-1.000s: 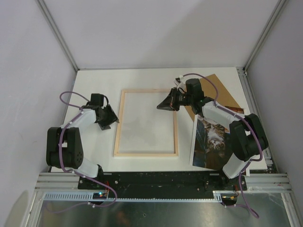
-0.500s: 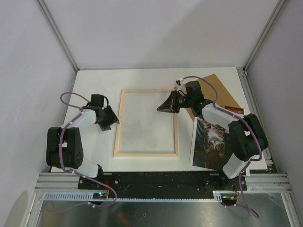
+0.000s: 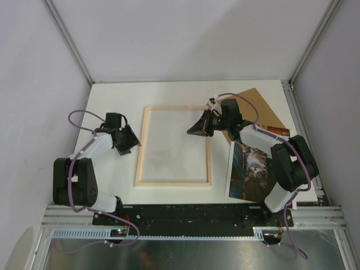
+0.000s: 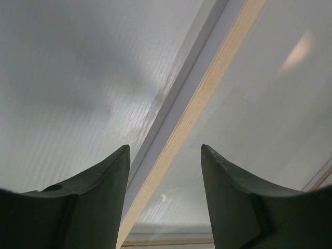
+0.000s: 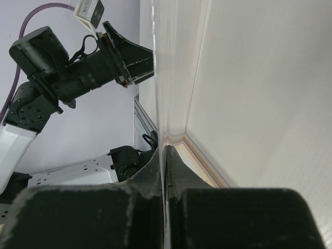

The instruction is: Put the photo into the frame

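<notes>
Frame [image 3: 140, 147]: lies flat in the middle of the tabletop [image 3: 169, 93] with its pale wood back facing up. The long rails run from 12 to 6 o'clock, and a pale pane fills the space inside them.

Photo [image 3: 247, 163]: lies face up on the tabletop at 4 o'clock from the frame. It is outside the frame, near the right rail but apart from it. The right arm [image 3: 284, 163] crosses over the cat print and hides part of it.

Brown board [image 3: 261, 107]: lies flat at 2 o'clock from the frame, turned at an angle. Its near corner reaches toward the photo's 12 o'clock edge, and the arm hides whether the two overlap.

Left hand [image 3: 133, 143]: sits at the frame's 9 o'clock side, spread apart and holding nothing. In the wrist view the left rail runs through the gap between its fingers [image 4: 104, 192]. Whether they touch the rail cannot be told.

Right hand [image 3: 190, 129]: is pressed together and pinches the edge of a thin clear sheet. It hangs over the frame's 2 o'clock part, just inside the right rail, with its tips aimed toward 9 o'clock. In the wrist view the fingertips [image 5: 158, 171] close on the sheet's edge, and the wood is only in the background.
</notes>
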